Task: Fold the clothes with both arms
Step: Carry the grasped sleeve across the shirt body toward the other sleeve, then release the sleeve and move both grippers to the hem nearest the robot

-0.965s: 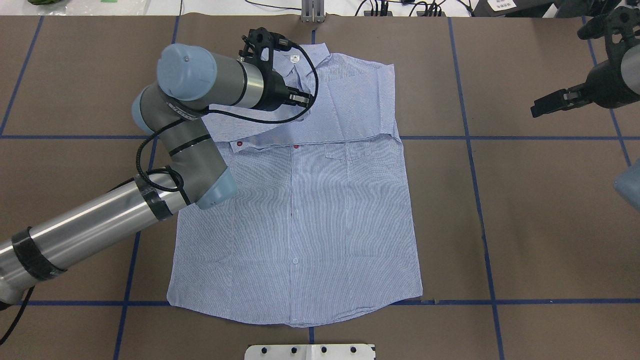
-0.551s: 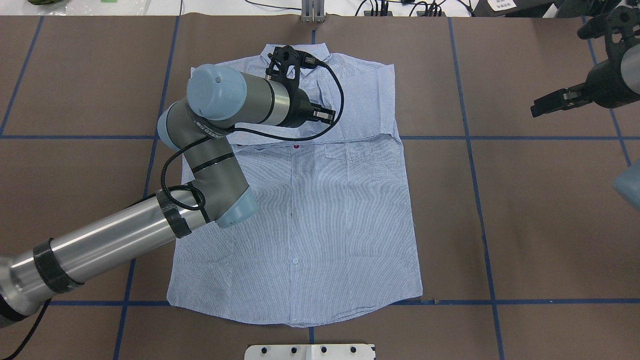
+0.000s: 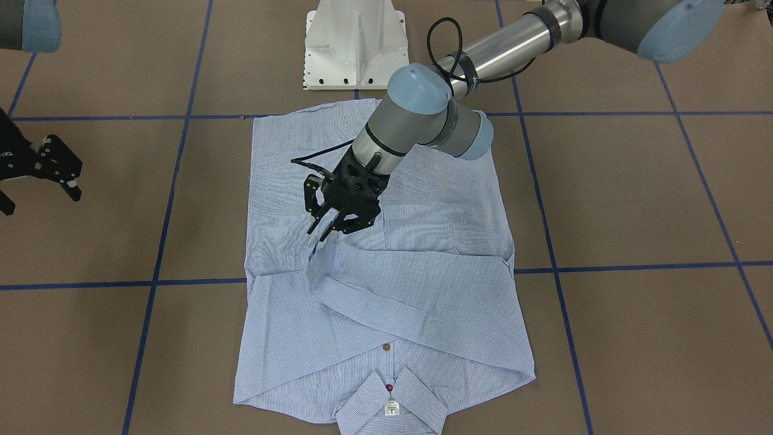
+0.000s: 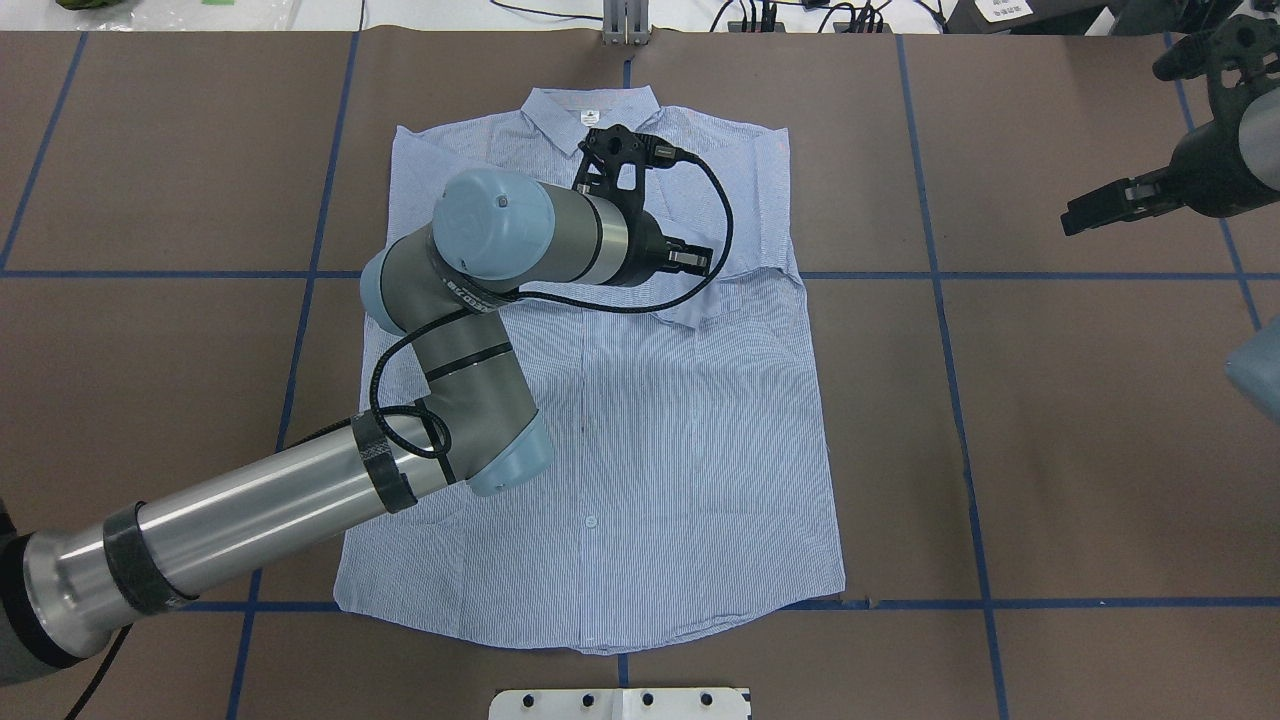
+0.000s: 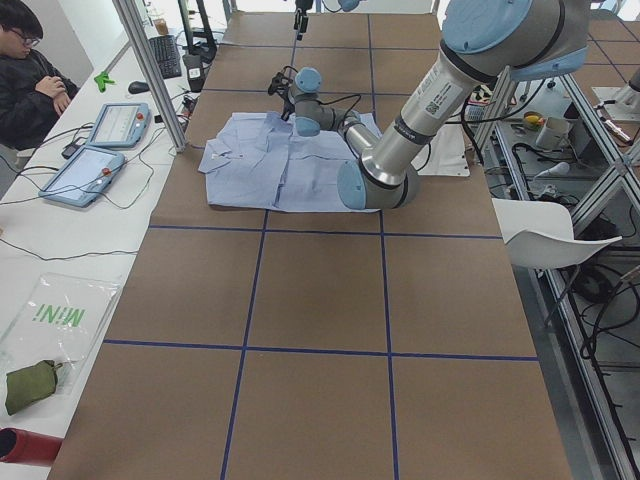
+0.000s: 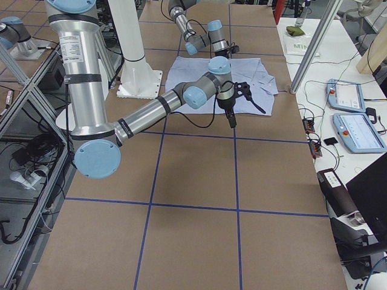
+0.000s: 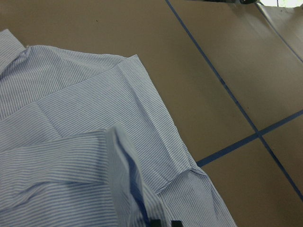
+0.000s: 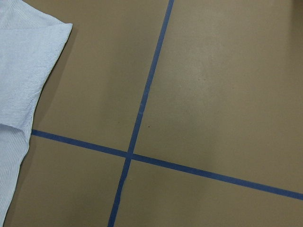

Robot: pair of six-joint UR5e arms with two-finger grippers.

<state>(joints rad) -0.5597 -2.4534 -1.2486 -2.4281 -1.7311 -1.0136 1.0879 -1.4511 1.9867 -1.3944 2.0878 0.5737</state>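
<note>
The light blue-and-white striped shirt (image 4: 680, 450) lies flat, front up, on the brown table, with its collar (image 3: 391, 396) on the side away from the robot. My left gripper (image 3: 322, 234) hovers over the chest, opening to release the cuff of a sleeve (image 3: 386, 290) drawn slantwise across the shirt. In the left wrist view the cuff (image 7: 125, 175) rises into the fingertips at the bottom edge. My right gripper (image 4: 1072, 220) hangs open above bare table, well off to the shirt's right. The right wrist view shows only the shirt's edge (image 8: 23, 61) and blue tape.
The white pedestal base (image 3: 353, 48) stands just behind the shirt's hem. Blue tape lines (image 4: 940, 300) cross the table. Beyond the collar side is a white bench with tablets (image 5: 95, 150) and a seated person (image 5: 30, 70).
My left gripper has carried the sleeve cuff rightward and a little toward the robot, across the shirt's chest. The right arm has stayed put.
</note>
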